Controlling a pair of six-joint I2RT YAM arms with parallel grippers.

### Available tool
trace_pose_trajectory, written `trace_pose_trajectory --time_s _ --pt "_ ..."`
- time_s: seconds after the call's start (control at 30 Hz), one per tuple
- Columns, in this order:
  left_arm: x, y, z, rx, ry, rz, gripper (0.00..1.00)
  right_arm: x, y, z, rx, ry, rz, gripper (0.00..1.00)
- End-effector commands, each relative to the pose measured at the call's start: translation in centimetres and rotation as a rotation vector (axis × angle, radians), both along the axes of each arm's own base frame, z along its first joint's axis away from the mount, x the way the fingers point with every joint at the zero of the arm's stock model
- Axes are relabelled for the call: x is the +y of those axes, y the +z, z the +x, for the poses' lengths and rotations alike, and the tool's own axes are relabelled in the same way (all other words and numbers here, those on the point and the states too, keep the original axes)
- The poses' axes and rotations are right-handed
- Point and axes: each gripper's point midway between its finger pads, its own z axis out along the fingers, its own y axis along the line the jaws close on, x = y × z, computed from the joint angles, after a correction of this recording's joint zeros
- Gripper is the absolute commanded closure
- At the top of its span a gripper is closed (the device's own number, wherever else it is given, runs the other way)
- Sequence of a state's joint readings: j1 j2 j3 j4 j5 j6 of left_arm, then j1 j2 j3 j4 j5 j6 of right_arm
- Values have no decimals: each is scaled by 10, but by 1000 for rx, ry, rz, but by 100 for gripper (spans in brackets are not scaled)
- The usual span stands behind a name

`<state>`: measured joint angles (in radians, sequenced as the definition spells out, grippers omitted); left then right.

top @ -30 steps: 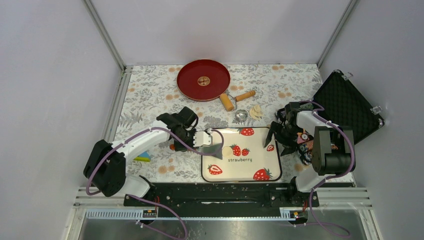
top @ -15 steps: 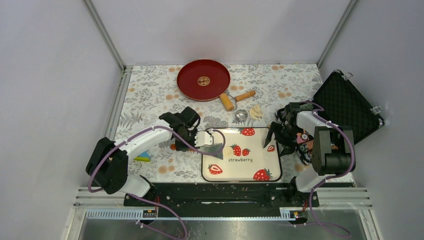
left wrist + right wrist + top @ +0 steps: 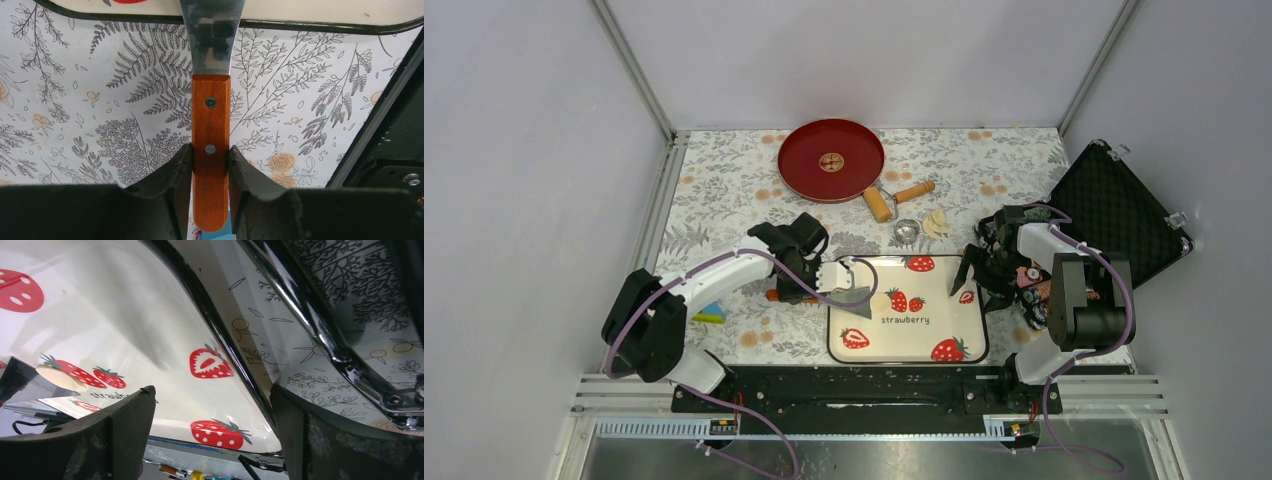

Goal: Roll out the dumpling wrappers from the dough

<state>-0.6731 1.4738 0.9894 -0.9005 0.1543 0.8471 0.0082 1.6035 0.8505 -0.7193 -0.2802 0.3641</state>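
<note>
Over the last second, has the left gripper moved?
Yes: the left gripper, shut on the spatula, edged right, toward the dumpling wrapper on the strawberry tray.

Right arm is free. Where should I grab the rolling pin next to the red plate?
Probably best to take the rolling pin by its straight wooden handle, from above, jaws across its width: it lies flat, handle pointing away from the red plate.

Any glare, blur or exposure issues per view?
Top external: even soft light, sharp, no harsh glare. Left wrist: scraper blade mirrors dark reflections, its handle crisp, left hand underexposed. Right wrist: glossy sheen on the tray, steeply tilted view, right hand dark and soft.
</note>
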Motion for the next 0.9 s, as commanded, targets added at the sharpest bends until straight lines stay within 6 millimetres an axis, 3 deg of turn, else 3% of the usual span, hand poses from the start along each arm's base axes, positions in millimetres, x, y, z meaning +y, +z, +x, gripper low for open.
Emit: trace_pose_trajectory --time_s 0.0,0.87 --pt "-20 11 10 -31 -8 -53 100 8 0 0 -19 5 30 9" --pt "-44 19 14 -49 41 -162 100 15 2 0 -23 26 49 9"
